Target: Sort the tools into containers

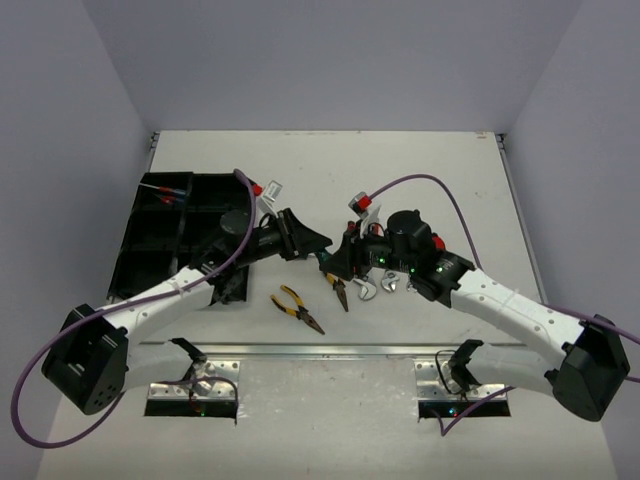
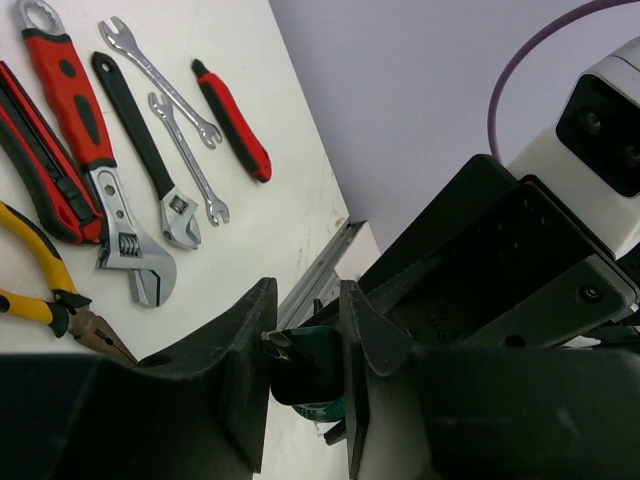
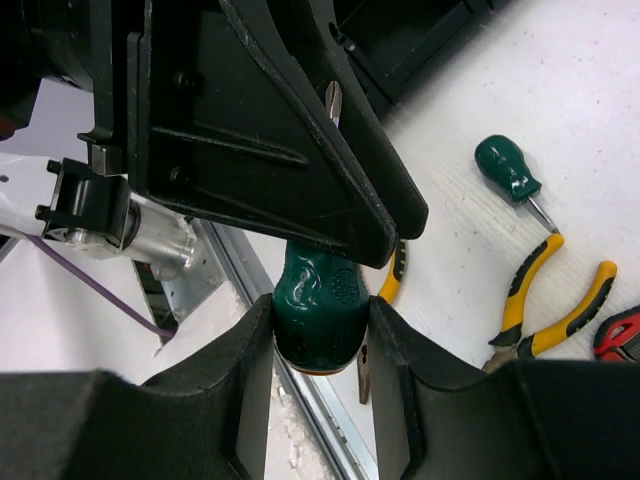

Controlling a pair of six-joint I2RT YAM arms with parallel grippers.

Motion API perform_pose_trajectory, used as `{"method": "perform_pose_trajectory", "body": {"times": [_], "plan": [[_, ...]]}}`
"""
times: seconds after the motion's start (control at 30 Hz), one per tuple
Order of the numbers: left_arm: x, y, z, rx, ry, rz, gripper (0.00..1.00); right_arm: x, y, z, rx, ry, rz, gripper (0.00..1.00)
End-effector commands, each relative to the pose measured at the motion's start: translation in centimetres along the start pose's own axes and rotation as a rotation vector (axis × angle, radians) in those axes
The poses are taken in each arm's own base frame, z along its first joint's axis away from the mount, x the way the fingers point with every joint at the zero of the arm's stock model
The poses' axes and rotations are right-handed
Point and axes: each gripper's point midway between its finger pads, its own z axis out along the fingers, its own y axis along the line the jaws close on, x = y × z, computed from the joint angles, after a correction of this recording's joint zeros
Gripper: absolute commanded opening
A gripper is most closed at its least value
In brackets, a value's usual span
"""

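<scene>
Green-handled screwdriver (image 3: 315, 310) held off the table (image 1: 400, 170), in the air where the two arms meet, ahead of the bases. Handle fat, glossy, ribbed plastic; cross-point steel tip pokes up past a black finger in the right wrist view.

Right gripper (image 3: 320, 303): both matte black fingers pressed against the sides of the green handle, pinching it.

Left gripper (image 2: 305, 300): fingers stand a narrow gap apart with the screwdriver (image 2: 310, 380) between them, and the steel tip lies against one inner face. Cannot tell whether both pads press on it.

Below and just near of the grippers, on the table: two yellow-handled pliers, one (image 1: 297, 308) nearer the bases, the other (image 1: 337, 290) beside it.

Left wrist view, tools in a row on the white tabletop:
- red adjustable wrench (image 2: 90, 150), red-and-black grip, bright steel jaw
- black-handled adjustable wrench (image 2: 145, 150)
- long open-end wrench (image 2: 160, 80) and short open-end wrench (image 2: 190, 160), both thin, silver
- red-handled driver (image 2: 232, 120), black end
- red-and-black cutter (image 2: 35, 170), at the frame edge

Right wrist view: stubby green screwdriver (image 3: 508, 168) on the table, short shaft, touching a plier handle.

Black plastic tray (image 1: 150, 240), rectangular compartments, to the left under the left arm; a red-handled piece (image 1: 165, 190) lies in its far compartment.
</scene>
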Motion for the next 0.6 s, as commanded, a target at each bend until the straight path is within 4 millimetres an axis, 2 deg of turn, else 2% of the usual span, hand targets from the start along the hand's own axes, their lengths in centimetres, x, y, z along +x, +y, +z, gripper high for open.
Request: {"method": "perform_pose_trajectory", "body": {"times": [0.0,0.13,0.17,0.2,0.23,0.27,0.3,0.33,0.47,0.53,0.57], "plan": [[-2.1,-3.7,0.5,0.092,-0.072,0.084,0.00,-3.1,2.5,-0.2,-0.091,-0.099,-0.043,0.00],[-2.2,-3.3,0.6,0.060,-0.084,0.091,0.00,-3.0,2.2,-0.1,-0.078,-0.101,-0.035,0.00],[-2.5,-2.7,0.7,0.023,-0.094,0.093,0.00,-3.0,2.0,0.0,-0.071,-0.102,-0.034,0.04],[-3.0,-1.9,0.8,-0.029,-0.110,0.098,0.00,-3.0,1.8,0.0,-0.058,-0.102,-0.029,0.28],[-3.6,-1.3,0.8,-0.076,-0.131,0.108,0.00,-3.0,1.4,0.0,-0.035,-0.103,-0.019,0.64],[-4.4,-0.5,0.8,-0.138,-0.157,0.121,0.00,-2.9,0.8,0.0,-0.001,-0.106,-0.006,0.88],[-5.2,0.0,0.5,-0.179,-0.183,0.129,0.00,-2.8,0.3,0.0,0.025,-0.106,0.001,0.94],[-6.1,0.6,0.2,-0.222,-0.212,0.134,0.00,-2.7,-0.2,-0.1,0.054,-0.104,0.009,0.99],[-10.7,3.4,-1.9,-0.391,-0.340,0.125,0.00,-2.2,-2.4,-0.5,0.185,-0.084,0.030,0.99],[-13.8,5.3,-3.5,-0.492,-0.409,0.124,0.00,-2.0,-3.6,-1.2,0.259,-0.079,0.036,0.99],[-16.1,6.6,-5.1,-0.598,-0.479,0.122,0.00,-2.3,-4.1,-1.6,0.289,-0.093,0.036,0.99]]}}
